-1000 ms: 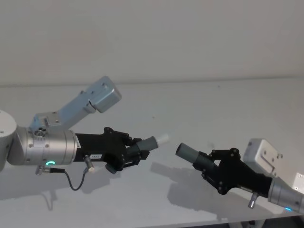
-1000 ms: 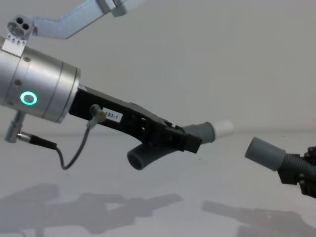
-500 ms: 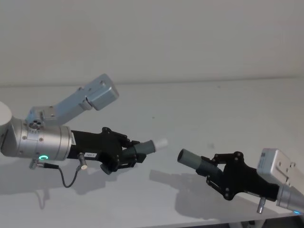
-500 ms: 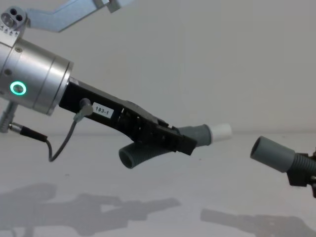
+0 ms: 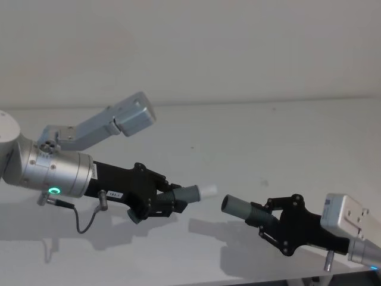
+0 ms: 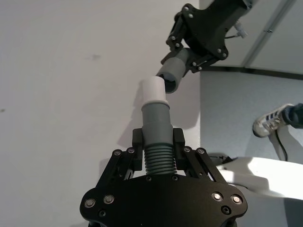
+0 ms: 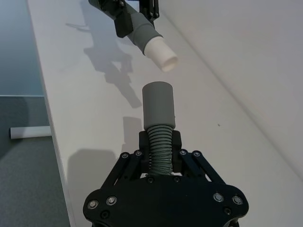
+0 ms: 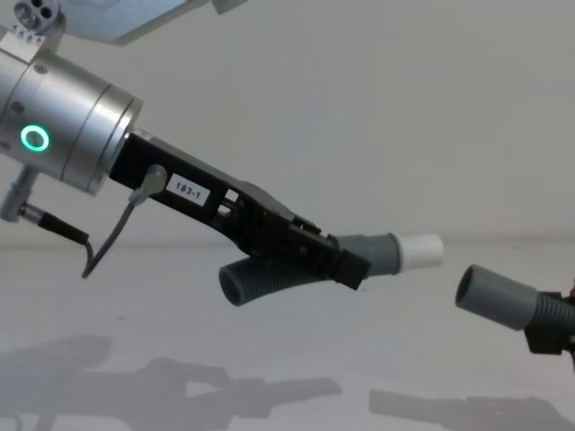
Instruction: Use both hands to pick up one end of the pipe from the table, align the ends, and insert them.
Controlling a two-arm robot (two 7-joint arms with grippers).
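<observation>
Gripping ribbed grey hoses, left gripper (image 5: 169, 201) white-tipped piece (image 5: 193, 192), right gripper (image 5: 268, 215) smooth-cuffed piece (image 5: 238, 207).

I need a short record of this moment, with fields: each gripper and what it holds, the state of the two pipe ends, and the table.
left gripper: shut on left pipe piece, held above the table
left end: white tube, pointing at the other piece
right gripper: shut on right pipe piece, also lifted
right end: open grey cuff, facing the white tube
ends: close, roughly facing, not yet inserted; a gap shows between them
table: white
</observation>
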